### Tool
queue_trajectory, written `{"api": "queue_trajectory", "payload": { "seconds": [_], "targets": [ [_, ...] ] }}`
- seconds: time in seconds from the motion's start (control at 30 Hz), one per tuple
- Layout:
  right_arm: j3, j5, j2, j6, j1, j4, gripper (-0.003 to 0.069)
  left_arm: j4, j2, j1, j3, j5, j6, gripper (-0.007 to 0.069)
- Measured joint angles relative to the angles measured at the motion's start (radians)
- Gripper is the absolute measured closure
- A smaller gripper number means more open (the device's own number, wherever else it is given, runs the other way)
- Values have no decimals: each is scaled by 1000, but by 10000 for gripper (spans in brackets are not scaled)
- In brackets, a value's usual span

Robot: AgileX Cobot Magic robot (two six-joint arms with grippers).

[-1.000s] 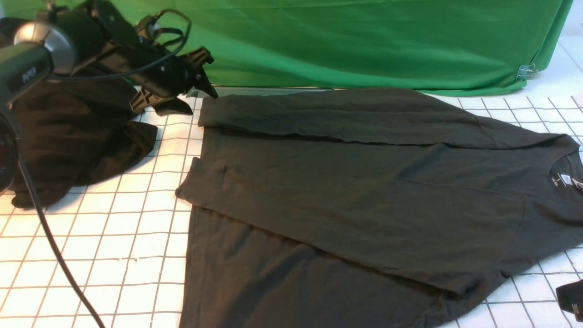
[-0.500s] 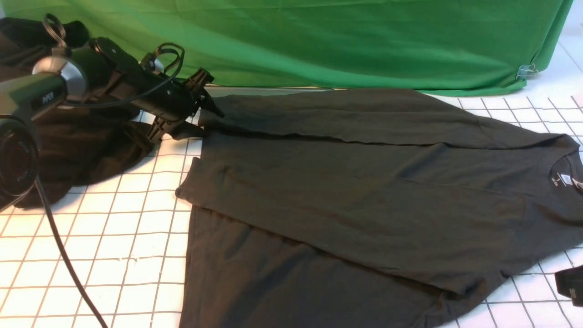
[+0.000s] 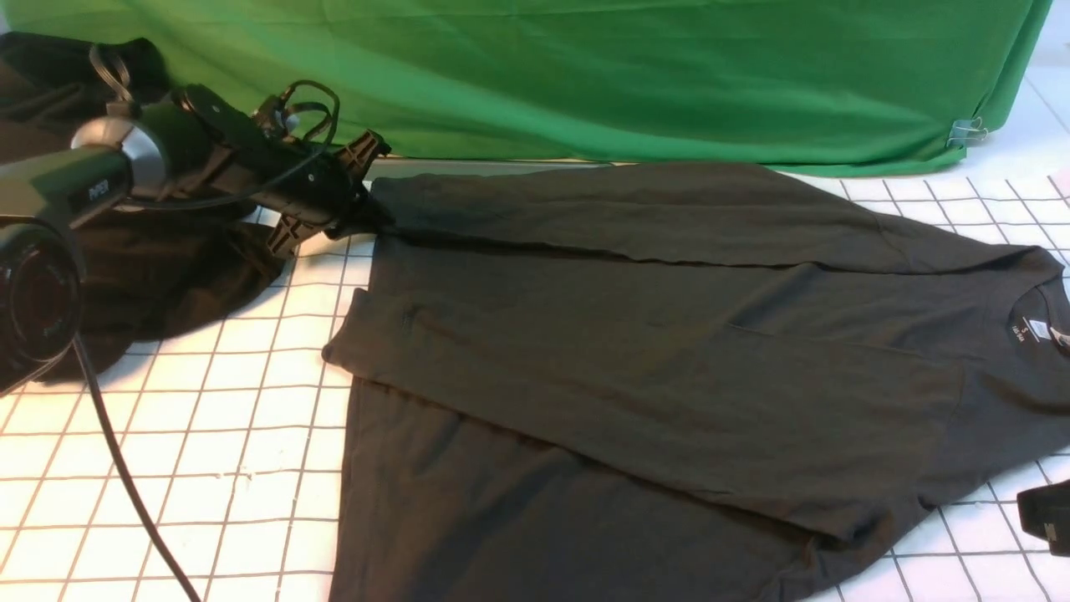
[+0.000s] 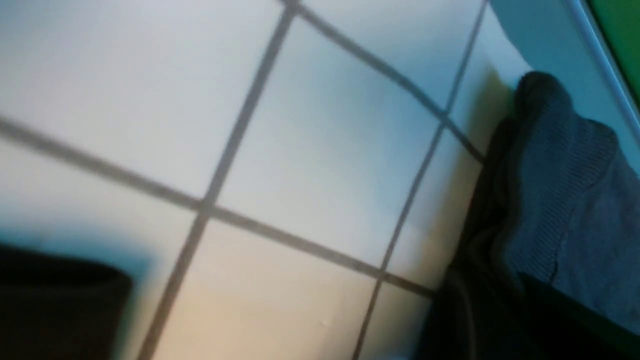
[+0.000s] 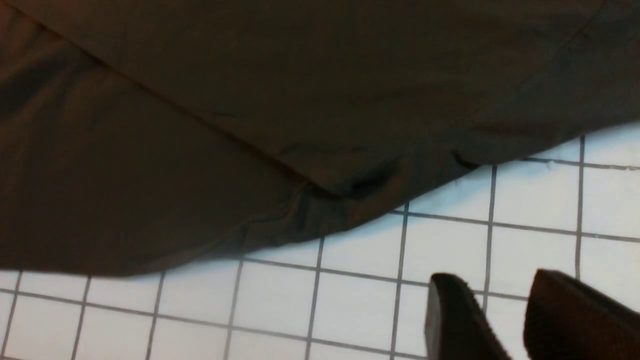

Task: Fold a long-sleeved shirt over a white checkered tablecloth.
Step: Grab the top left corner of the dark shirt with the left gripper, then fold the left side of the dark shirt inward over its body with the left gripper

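Closing within the last second, the left gripper now pinches, it seems, the cuff of the long-sleeved shirt; its sleeve runs rightward from there. Meanwhile the right gripper is half-open and empty.

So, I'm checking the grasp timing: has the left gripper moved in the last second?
Yes. The left gripper came down from the green backdrop's hem onto the long-sleeved shirt's sleeve end and shut.

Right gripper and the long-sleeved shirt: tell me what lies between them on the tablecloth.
Nothing but bare white checkered tablecloth: the right wrist view shows open grid squares between the right gripper and the long-sleeved shirt's nearest edge.
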Motion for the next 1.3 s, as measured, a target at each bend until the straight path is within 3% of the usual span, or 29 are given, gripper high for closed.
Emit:
{"api": "queue_trajectory", "payload": {
  "seconds": [0.23, 0.47, 0.6, 0.8, 0.87, 0.93, 1.07, 1.3],
  "targets": [
    [0, -26, 0, 0, 0, 0, 449, -14, -99, 1, 1, 59, 46, 602],
    [0, -28, 0, 0, 0, 0, 449, -23, -266, 1, 0, 232, 79, 602],
    [0, -28, 0, 0, 0, 0, 449, 39, -338, 0, 0, 347, 92, 602],
    [0, -28, 0, 0, 0, 0, 534, 117, -453, -9, 126, 505, 139, 602],
    [-3, -28, 0, 0, 0, 0, 615, 154, -542, -43, 313, 493, 158, 602],
    [-7, -28, 0, 0, 0, 0, 643, 177, -591, -74, 455, 445, 164, 602],
    [-11, -29, 1, 0, 0, 0, 650, 211, -705, -131, 745, 275, 154, 602],
    [-12, -29, 1, 0, 0, 0, 648, 221, -763, -150, 977, 60, 144, 599]
  ]
}}
